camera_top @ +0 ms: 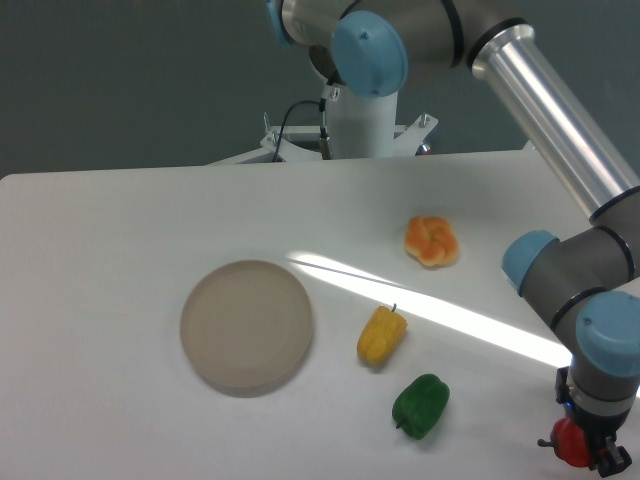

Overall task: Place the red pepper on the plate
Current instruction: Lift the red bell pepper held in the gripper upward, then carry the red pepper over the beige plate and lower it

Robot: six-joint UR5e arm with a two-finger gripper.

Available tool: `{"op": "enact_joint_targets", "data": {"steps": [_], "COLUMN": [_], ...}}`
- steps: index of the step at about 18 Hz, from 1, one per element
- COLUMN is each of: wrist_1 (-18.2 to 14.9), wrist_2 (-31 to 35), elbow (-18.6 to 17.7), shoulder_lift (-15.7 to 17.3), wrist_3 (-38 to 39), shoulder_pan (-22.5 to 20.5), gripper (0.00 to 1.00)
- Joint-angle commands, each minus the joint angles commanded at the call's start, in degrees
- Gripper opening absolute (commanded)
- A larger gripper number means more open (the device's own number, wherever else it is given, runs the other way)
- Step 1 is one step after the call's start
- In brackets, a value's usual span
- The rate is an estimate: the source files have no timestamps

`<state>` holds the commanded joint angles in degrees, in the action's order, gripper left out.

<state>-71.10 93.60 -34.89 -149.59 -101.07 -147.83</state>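
Observation:
The red pepper (571,443) shows as a small glossy red shape at the bottom right corner, partly covered by the gripper (590,455), whose dark fingers sit around it. The fingertips are just inside the frame, but I cannot tell how firmly they close on it. The plate (247,326), round and beige-grey, lies empty left of centre, far from the gripper.
A yellow pepper (381,336) lies just right of the plate, with a green pepper (421,405) below it. An orange bun-like item (432,241) sits further back. The arm's silver link and blue joints cross the right side.

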Motion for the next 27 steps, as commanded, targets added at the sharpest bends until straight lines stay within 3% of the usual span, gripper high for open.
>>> {"op": "enact_joint_targets", "data": {"steps": [4,7,9,12,18,22,25,27], "wrist_1": [-0.44,-1.05,-2.80,-7.81,-8.17,-7.82,-6.69,-3.62], "wrist_2": [-0.09,-0.35,-0.70,-0.79,-0.97,-1.32,-2.80,-4.66], "elbow": [-0.61,-5.70,-9.30,-17.37,-33.10,-38.66,-40.25,-41.21], "shoulder_lift": [1.22,5.52,9.21,18.60,31.18,33.84,33.05,31.47], "wrist_3": [0.70,0.70,0.79,3.93,16.05,30.10,40.04,46.04], "shoulder_pan": [1.48,1.76,1.84,4.74,13.25,20.55,24.42,25.66], "gripper": [0.45,0.44,0.44,0.44,0.44,0.44,0.44,0.44]}}
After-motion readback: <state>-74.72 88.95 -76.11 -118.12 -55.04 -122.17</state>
